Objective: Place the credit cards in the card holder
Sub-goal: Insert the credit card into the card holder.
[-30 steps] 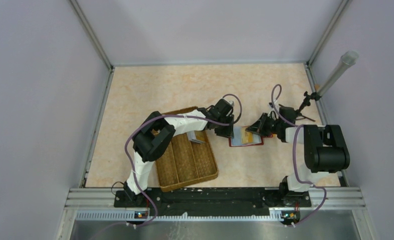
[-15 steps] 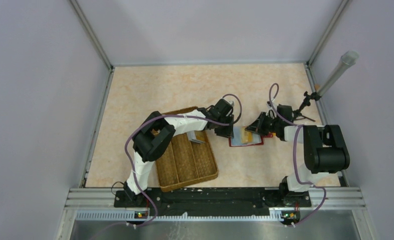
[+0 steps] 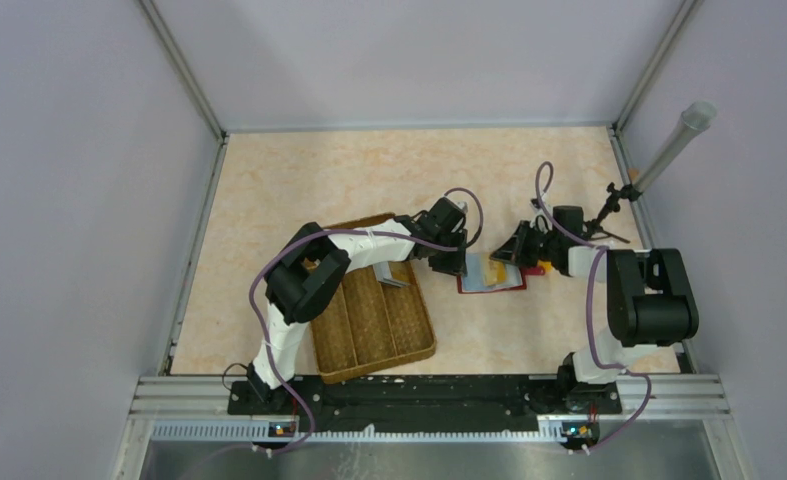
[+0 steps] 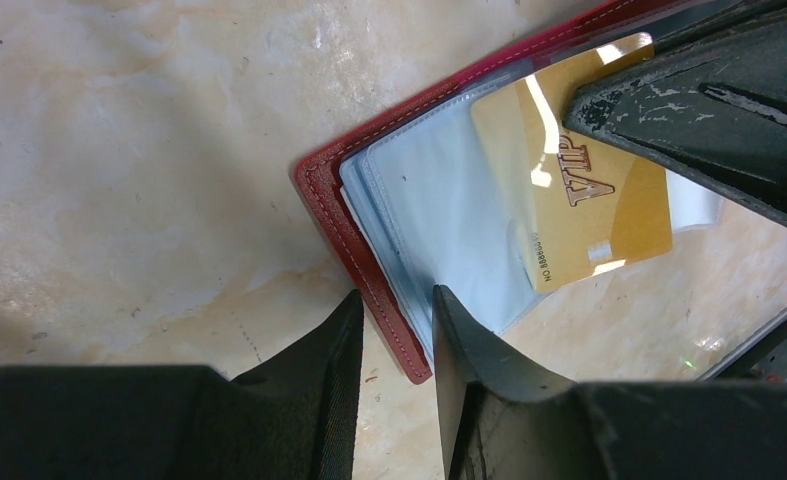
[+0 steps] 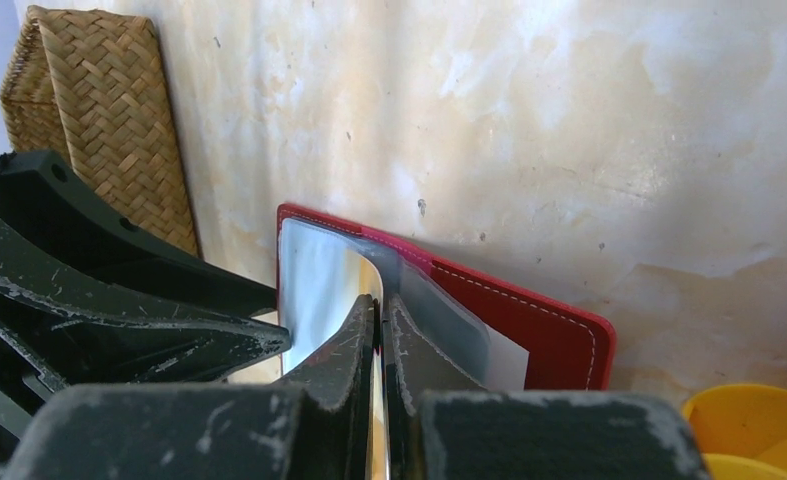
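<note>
The card holder (image 3: 491, 280) lies open on the table, dark red with pale blue sleeves (image 4: 439, 200). My right gripper (image 3: 512, 252) is shut on a gold card (image 4: 579, 200) marked VIP. It holds the card tilted over the sleeves, with the card's front edge at a clear sleeve (image 5: 369, 270). My left gripper (image 4: 397, 295) stands over the holder's left edge (image 4: 354, 235). Its jaws are a little apart, one finger outside the red rim and one finger (image 4: 469, 350) on the sleeves. A grey card (image 3: 394, 280) lies in the woven tray.
A brown woven divided tray (image 3: 374, 320) sits under my left arm and also shows in the right wrist view (image 5: 99, 110). A round yellow-and-red object (image 5: 759, 430) sits just right of the holder. A grey tube on a stand (image 3: 669, 150) leans at the back right.
My right gripper has edged slightly left and back with the gold card. The left arm and the card holder have not moved.
</note>
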`<state>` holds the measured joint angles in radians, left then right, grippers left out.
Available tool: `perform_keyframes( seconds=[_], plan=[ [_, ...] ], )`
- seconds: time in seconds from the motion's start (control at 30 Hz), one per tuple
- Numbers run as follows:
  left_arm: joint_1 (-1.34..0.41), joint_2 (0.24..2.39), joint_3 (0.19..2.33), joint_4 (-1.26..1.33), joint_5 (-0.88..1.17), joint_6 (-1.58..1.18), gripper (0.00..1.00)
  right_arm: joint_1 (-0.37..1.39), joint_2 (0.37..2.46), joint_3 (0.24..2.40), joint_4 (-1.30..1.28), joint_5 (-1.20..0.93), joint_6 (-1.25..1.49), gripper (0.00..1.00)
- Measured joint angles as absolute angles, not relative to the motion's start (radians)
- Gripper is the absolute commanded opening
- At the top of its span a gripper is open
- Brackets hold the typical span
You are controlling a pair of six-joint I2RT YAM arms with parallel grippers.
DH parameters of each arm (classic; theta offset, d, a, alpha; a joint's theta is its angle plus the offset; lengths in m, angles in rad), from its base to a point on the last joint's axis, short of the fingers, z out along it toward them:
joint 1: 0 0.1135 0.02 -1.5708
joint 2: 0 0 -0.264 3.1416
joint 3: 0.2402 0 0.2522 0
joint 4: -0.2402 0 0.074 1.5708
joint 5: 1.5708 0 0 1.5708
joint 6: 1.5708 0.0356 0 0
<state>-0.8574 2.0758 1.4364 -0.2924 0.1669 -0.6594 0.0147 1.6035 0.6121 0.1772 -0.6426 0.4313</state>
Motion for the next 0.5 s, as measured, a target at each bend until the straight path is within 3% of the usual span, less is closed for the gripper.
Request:
perform_keyframes(
  seconds=[0.5],
  plan=[
    [-0.857,2.076,1.436,-0.292,0.167,-0.659,0.32,0.014,1.608,0.636,0.144,-0.652,0.382,0.00]
  ],
)
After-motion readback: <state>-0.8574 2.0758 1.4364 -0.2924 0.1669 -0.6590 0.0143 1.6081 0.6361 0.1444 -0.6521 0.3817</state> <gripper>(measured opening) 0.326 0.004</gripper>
